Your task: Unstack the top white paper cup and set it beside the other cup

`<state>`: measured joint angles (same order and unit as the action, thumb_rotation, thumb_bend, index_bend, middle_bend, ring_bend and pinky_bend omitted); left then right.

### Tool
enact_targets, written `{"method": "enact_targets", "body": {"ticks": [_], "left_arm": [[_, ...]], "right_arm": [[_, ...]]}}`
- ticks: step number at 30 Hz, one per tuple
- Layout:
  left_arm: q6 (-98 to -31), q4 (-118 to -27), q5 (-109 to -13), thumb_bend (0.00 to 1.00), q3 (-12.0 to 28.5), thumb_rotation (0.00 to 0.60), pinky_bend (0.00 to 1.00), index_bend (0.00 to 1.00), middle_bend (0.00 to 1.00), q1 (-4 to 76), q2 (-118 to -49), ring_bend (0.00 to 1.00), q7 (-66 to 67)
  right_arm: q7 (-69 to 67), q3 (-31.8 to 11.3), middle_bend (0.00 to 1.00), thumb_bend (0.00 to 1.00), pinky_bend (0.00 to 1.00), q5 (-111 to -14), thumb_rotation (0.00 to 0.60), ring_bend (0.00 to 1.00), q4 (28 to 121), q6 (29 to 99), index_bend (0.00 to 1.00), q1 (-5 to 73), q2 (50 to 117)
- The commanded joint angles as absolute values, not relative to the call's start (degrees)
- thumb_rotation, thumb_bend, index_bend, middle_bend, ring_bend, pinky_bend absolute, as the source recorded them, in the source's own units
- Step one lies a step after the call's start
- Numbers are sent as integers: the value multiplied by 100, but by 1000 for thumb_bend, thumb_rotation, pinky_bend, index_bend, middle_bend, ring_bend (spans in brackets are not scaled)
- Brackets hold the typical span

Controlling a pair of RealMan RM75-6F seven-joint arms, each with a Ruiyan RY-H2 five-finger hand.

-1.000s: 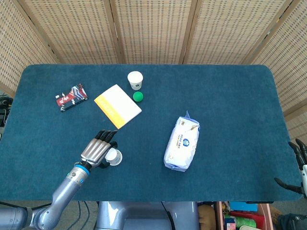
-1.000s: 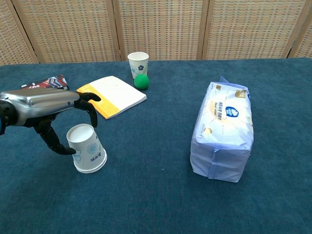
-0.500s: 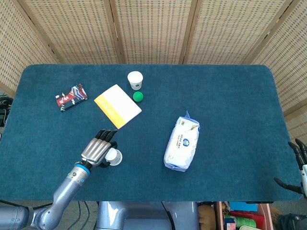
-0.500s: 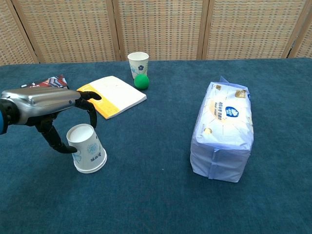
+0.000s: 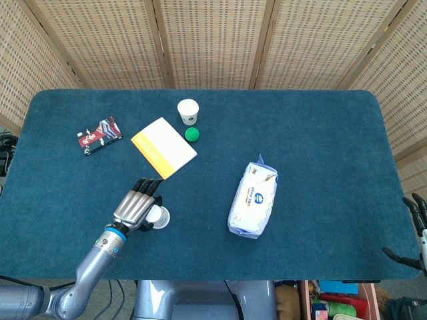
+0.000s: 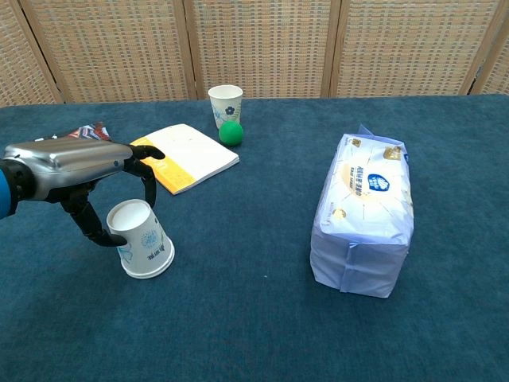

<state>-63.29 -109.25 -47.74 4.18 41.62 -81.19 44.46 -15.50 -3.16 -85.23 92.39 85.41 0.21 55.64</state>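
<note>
An inverted white paper cup (image 6: 143, 247) with a blue print stands near the table's front left, base up and leaning a little to the left. My left hand (image 6: 79, 163) reaches over it from the left and grips it, thumb on the near-left side and fingers curled round the far side. From above, the hand (image 5: 137, 208) covers the left part of this cup (image 5: 159, 217). A second white cup (image 5: 188, 111) stands upright at the back (image 6: 225, 103). My right hand (image 5: 415, 230) hangs off the table's right edge, fingers apart, holding nothing.
A green ball (image 6: 231, 132) lies just in front of the upright cup. A yellow-and-white notebook (image 6: 187, 157) lies between the two cups. A tissue pack (image 6: 362, 211) sits to the right, and a red-and-black packet (image 5: 99, 135) at the back left.
The left hand has closed in on the inverted cup, and the cup now leans slightly left. The right hand has not moved.
</note>
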Motion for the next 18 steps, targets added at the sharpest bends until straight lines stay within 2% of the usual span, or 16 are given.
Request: {"method": "enact_targets", "body": {"ticks": [1,8,18], "left_arm": [[-6354,-10955,-4766,242,414,600,0,401,0,4170,-8097,0,4427],[-6430,-11195,-4779,242,417,600,0,401,0,4161,-7905,0,4341],[-6540,-11953,-4671,241,502,600,0,401,0,4213,-7206,0,4324]], "right_arm": [[-1550,-315,0,0,0,-8523,600,0,9238,8539,0,22,5565],[-1544,-314,0,0,0,-8527,600,0,9247,8549,0,18,5564],[-1495,-305,0,0,0,-8531,600,0,9270,8544,0,18,5570]]}}
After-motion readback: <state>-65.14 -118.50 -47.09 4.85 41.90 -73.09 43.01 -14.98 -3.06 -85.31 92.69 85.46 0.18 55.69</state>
